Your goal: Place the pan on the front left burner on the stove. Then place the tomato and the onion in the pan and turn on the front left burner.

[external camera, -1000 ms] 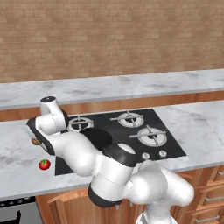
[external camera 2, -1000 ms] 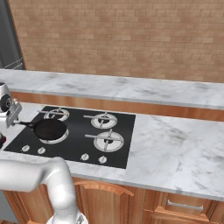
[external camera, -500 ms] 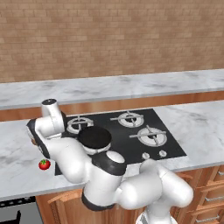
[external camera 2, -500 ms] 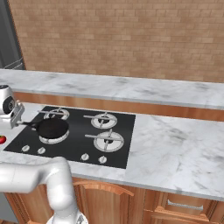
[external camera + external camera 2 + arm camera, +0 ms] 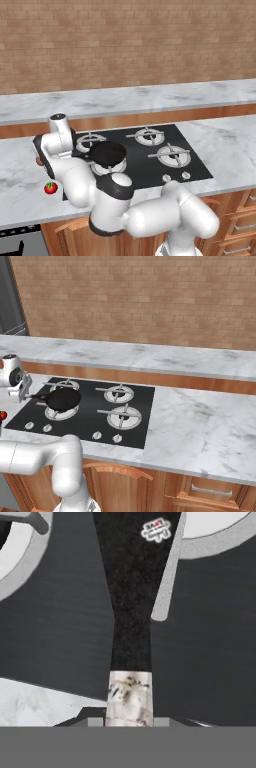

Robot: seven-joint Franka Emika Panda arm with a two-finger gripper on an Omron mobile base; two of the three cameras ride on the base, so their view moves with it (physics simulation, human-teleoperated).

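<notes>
Where the arm ends, over the left edge of the stove [image 5: 85, 413], the gripper [image 5: 129, 721] is closed tight on the grey tip of the handle of the pan [image 5: 63, 398]; from the hand view the handle runs straight away from the fingers, black past the pale marbled tip, with the glossy black cooktop beneath and a wedge of marble counter [image 5: 35, 704] at the lower left; the finger tips themselves barely show there, so I cannot make out how they sit on the handle. The wrist sits level, its round dark end cap upward, beside the stove's left edge; behind it the arm folds back in a deep bend, the dark elbow joint and bulky white links hiding the stove's front left corner in the left base view. The pan's round black bowl is above the front left burner [image 5: 61, 413], whose silver ring peeks out at its near side; whether the pan rests on the grate or hangs just over it I cannot tell. One tomato [image 5: 50, 188] lies on the counter off the stove's front left corner, cut by the frame edge in the right base view; one small brown thing, probably the onion [image 5: 39, 161], shows as a sliver behind the wrist. I count four burners, one covered, and four knobs along the front edge.
</notes>
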